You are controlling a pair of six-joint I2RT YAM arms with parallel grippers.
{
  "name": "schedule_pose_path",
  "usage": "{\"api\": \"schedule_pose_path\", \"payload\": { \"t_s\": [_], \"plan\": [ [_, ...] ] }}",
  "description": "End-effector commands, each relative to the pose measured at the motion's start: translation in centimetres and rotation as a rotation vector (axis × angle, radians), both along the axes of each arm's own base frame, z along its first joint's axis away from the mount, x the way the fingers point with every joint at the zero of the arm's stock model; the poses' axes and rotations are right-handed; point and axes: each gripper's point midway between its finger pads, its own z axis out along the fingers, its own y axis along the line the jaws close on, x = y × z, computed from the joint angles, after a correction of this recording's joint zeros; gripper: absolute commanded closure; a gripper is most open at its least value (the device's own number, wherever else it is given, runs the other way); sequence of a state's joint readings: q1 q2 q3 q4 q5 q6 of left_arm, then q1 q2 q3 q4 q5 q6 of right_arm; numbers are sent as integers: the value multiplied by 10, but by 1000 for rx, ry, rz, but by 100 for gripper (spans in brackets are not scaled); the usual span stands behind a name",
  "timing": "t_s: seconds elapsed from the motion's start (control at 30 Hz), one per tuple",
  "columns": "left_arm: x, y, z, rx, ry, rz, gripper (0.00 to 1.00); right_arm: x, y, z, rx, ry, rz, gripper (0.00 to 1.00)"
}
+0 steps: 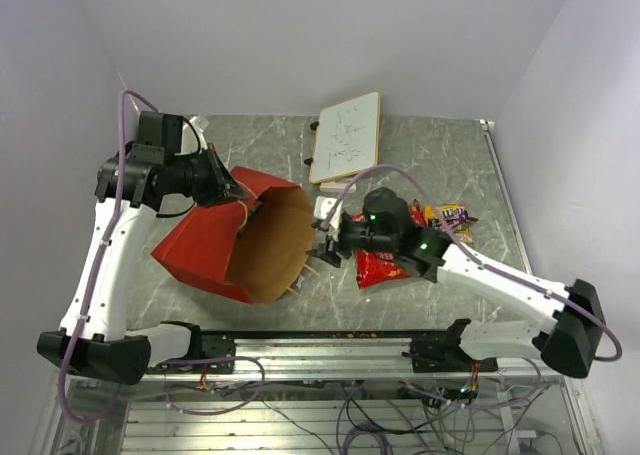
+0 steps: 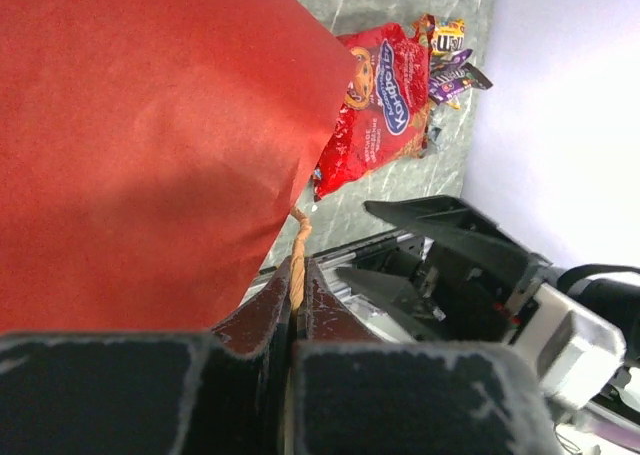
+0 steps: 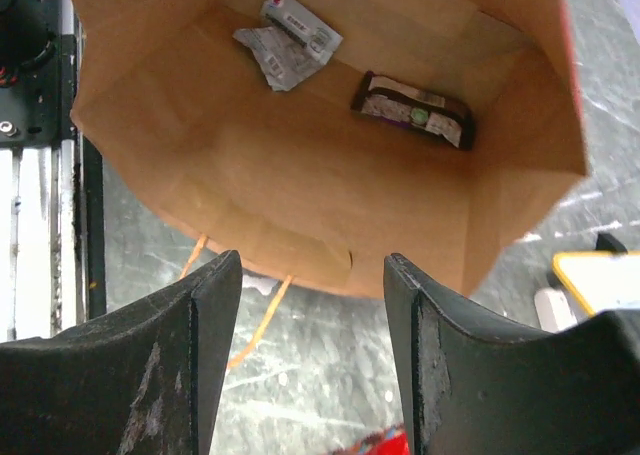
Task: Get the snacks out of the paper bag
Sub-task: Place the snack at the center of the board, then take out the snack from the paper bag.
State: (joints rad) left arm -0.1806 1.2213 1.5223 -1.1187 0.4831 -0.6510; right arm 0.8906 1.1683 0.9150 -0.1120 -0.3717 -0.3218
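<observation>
Top external view, from the left: left gripper (image 1: 233,187) up at the top corner of the paper bag (image 1: 205,240). Bag on its side on the grey table (image 1: 430,155), red outside, brown inside, open mouth turned to the right.

Left wrist view: jaws pinched tight on the bag's twisted loop handle (image 2: 298,260), with the red bag wall filling the upper left of that view.

Just right of the bag mouth: right gripper (image 1: 325,247), well above the table and near the rim, not touching it.

Right wrist view: jaws part open, nothing between them, facing straight into the bag. Deep inside on the brown paper: a crumpled silver wrapper (image 3: 290,40) and a dark candy bar (image 3: 415,110), a little apart, both well behind the rim. Bag rim between the fingers and those two.

Behind the right gripper: a white board (image 1: 346,135) with a yellow frame, flat on the table.

Under the right arm: red cookie packet (image 1: 378,268), out of the bag, partly hidden by the arm.

Furthest right: small pile of candy bars (image 1: 448,215) in yellow and purple wrappers, just beside the packet.
</observation>
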Motion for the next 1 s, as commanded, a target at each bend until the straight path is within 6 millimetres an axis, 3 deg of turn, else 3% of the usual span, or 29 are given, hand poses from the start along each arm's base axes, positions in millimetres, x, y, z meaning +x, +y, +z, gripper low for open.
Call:
{"api": "schedule_pose_path", "payload": {
  "t_s": [0.0, 0.23, 0.43, 0.57, 0.97],
  "plan": [
    [4, 14, 10, 77, -46, 33, 93, 7, 29, 6, -2, -126, 17, 41],
    [5, 23, 15, 138, -82, 29, 93, 6, 50, -22, -30, -184, 83, 40],
    [0, 19, 28, 103, -126, 23, 93, 13, 74, -16, 4, -217, 133, 40],
    [-7, 15, 29, 66, -158, 15, 93, 5, 87, -19, -3, -297, 266, 40],
    [-30, 42, 29, 183, -179, 87, 93, -15, 115, -25, 20, -421, 494, 40]
  ]
}}
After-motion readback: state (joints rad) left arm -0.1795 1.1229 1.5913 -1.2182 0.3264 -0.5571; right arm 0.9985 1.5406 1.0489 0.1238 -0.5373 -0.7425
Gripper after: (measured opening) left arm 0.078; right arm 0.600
